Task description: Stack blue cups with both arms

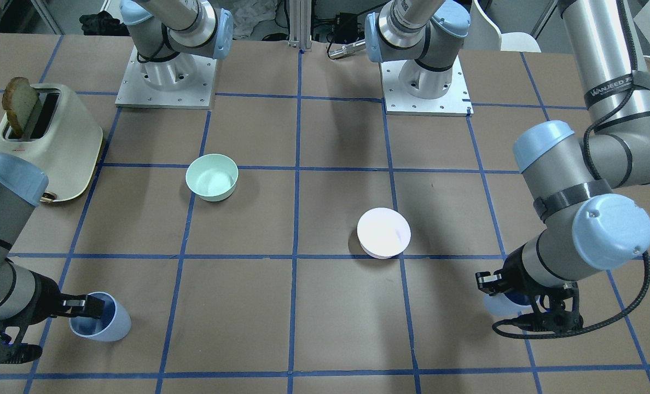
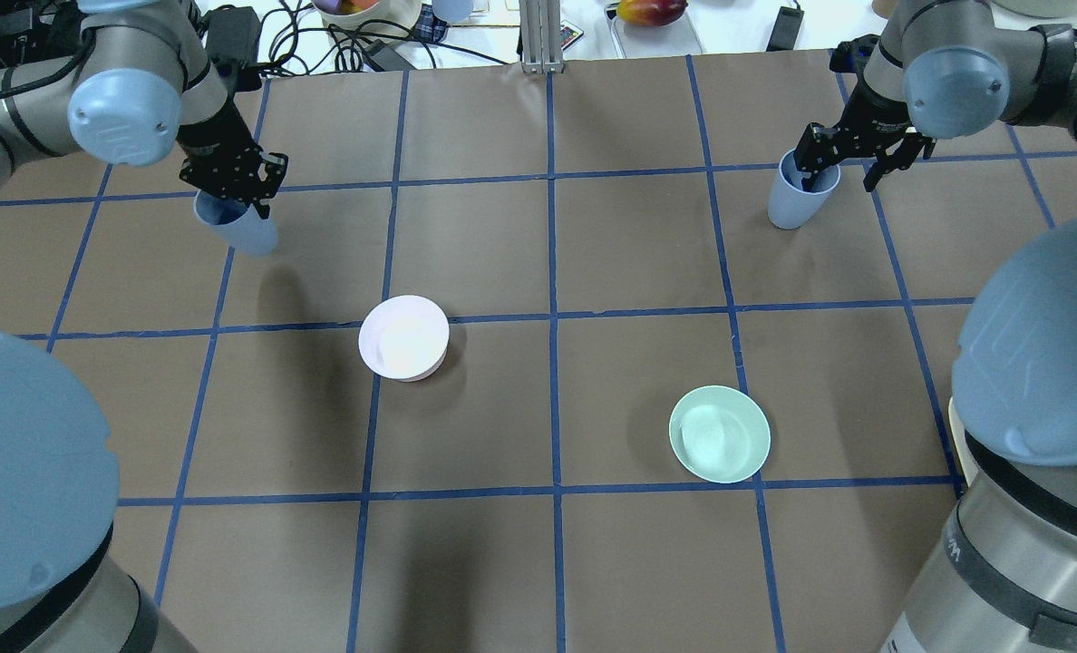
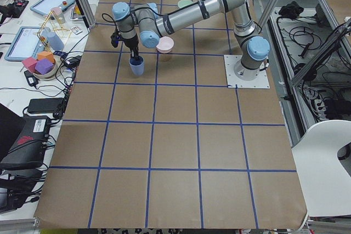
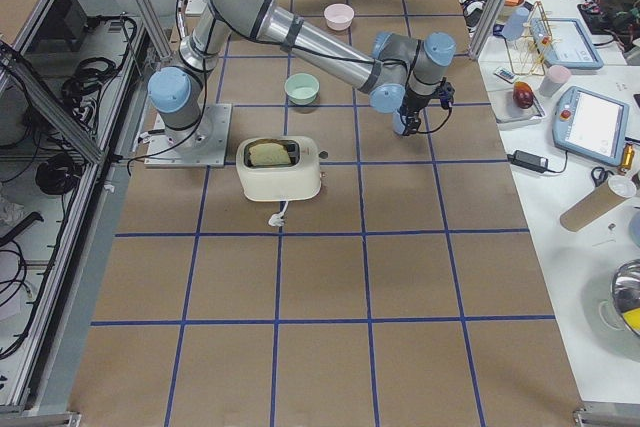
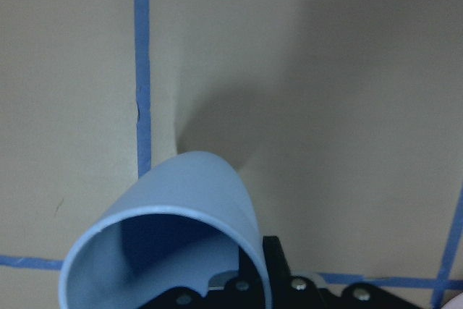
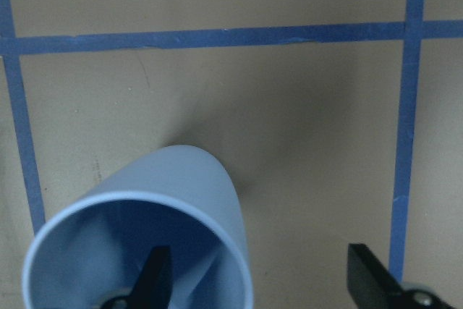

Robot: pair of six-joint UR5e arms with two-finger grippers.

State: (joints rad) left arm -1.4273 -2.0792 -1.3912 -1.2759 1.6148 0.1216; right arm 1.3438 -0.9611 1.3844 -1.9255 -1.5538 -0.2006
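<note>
Blue cups [image 2: 248, 236] apart, bowls [image 2: 403, 337] midtable (toaster [image 1: 68, 148] aside)

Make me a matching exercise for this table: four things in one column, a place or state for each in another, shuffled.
1 toaster
2 mint-green bowl
3 pink bowl
4 right gripper

A one finger inside a blue cup
B bread slice in its slot
C robot's left half of the table
D empty, robot's right half

Pairs: 1-B, 2-D, 3-C, 4-A
</note>
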